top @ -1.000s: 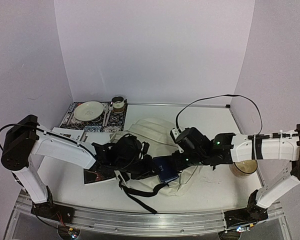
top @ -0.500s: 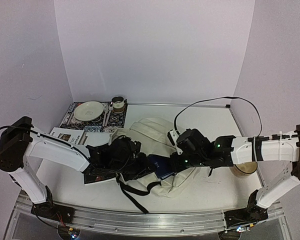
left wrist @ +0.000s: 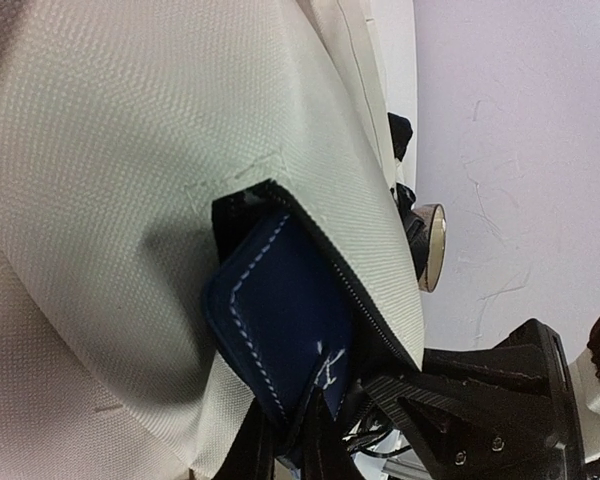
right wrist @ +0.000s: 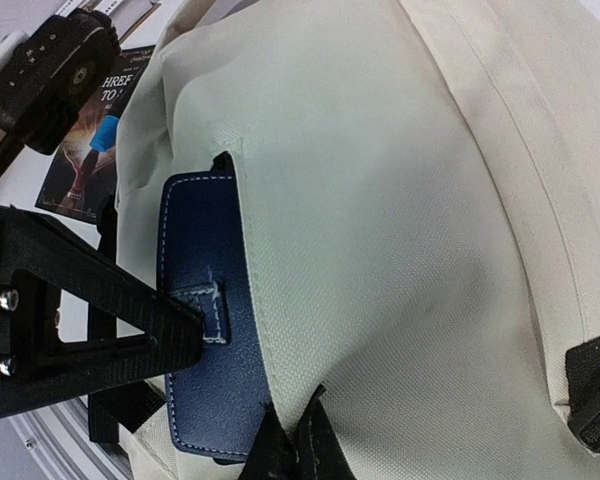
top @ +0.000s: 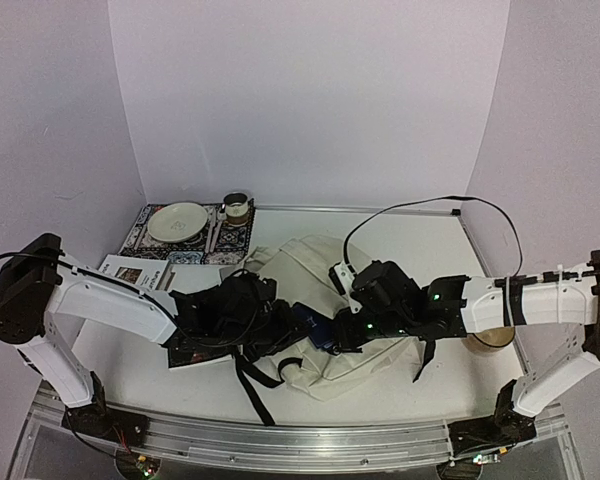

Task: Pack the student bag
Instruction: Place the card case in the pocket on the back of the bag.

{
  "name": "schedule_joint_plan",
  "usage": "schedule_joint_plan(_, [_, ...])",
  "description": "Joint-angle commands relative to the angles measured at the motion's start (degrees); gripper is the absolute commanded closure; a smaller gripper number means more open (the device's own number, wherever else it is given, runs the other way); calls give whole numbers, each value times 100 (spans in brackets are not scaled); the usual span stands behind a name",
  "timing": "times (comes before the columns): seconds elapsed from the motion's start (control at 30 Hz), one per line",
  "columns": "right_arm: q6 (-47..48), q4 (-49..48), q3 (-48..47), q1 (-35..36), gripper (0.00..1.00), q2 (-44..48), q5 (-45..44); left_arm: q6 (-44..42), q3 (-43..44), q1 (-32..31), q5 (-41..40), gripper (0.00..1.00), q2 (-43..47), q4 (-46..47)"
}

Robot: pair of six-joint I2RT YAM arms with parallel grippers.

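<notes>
The student bag (top: 305, 262) lies in the middle of the table, cream fabric with black straps. A navy leather case (top: 313, 325) with white stitching sits partly inside a zipped slit in the bag (left wrist: 130, 150). My left gripper (top: 285, 322) is shut on the outer edge of the case (left wrist: 280, 310), its gripper (left wrist: 292, 445) at the frame's bottom. My right gripper (top: 332, 333) is shut on the cream edge of the slit (right wrist: 255, 330), with that gripper (right wrist: 292, 450) right beside the case (right wrist: 200, 380). The part of the case inside the bag (right wrist: 400, 200) is hidden.
A patterned placemat (top: 138, 238) at the back left carries a plate (top: 177, 221), cutlery and a small cup (top: 236, 208). A magazine (top: 140, 270) lies under my left arm. A round tan-filled container (top: 490, 337) stands at the right. Black straps trail towards the near edge.
Both grippers and the bag's near part have shifted left. The navy case shows less than before, with more of it under the cream fabric. The straps have dragged along.
</notes>
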State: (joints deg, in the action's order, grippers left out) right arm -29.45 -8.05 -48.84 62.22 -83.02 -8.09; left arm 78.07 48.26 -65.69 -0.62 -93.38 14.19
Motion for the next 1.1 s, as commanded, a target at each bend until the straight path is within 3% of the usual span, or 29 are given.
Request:
schedule_joint_plan(0.0, [23,146,-112,150,100,61,463,-58,439,177,-454,100,-347,524])
schedule_joint_plan(0.23, [2,-78,-217,159,100,-66,762,-339,991,110,-380,97,-840,586])
schedule_joint_plan(0.43, [-33,-54,-96,159,98,-11,431,-609,964,105,-402,79,-869,585])
schedule_joint_plan(0.73, [1,462,-151,160,69,213,-153,-1227,253,109,-341,40,-213,497])
schedule_joint_plan(0.9, [-21,804,-162,162,55,382,-245,-1654,-53,99,-275,30,241,122])
schedule_joint_plan(1.07, [82,1234,-94,159,41,721,-279,-2576,393,-154,-786,27,442,-1180])
